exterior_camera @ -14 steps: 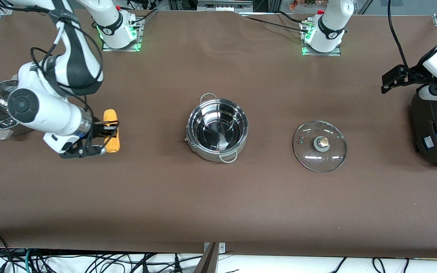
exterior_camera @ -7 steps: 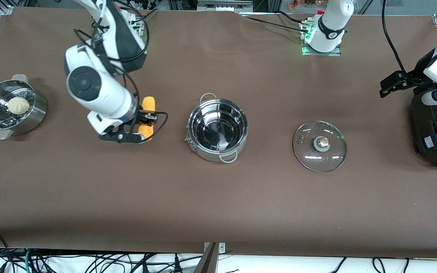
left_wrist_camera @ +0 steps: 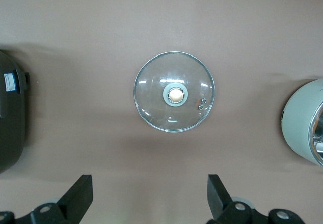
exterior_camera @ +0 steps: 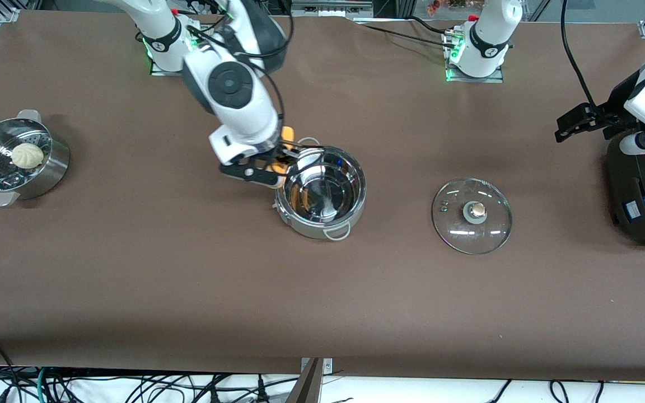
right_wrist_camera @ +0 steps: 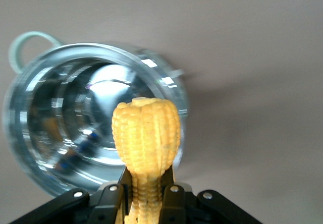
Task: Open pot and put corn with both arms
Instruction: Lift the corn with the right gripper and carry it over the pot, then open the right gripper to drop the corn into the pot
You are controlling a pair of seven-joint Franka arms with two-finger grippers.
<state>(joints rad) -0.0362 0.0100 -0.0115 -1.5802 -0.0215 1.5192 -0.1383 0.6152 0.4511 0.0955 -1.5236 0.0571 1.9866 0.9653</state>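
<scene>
I am carrying the corn cob in the right gripper, whose fingers are clamped on it, and it is hanging over the rim of the open stainless-steel pot on the side toward the right arm's end of the table. The glass lid is lying flat on the table beside the pot, toward the left arm's end, so the opening step looks finished. The left gripper, fingers spread apart and empty, is waiting above the bare table near the lid. Next, I judge, I need to bring the cob fully over the pot's mouth, lower it and release.
</scene>
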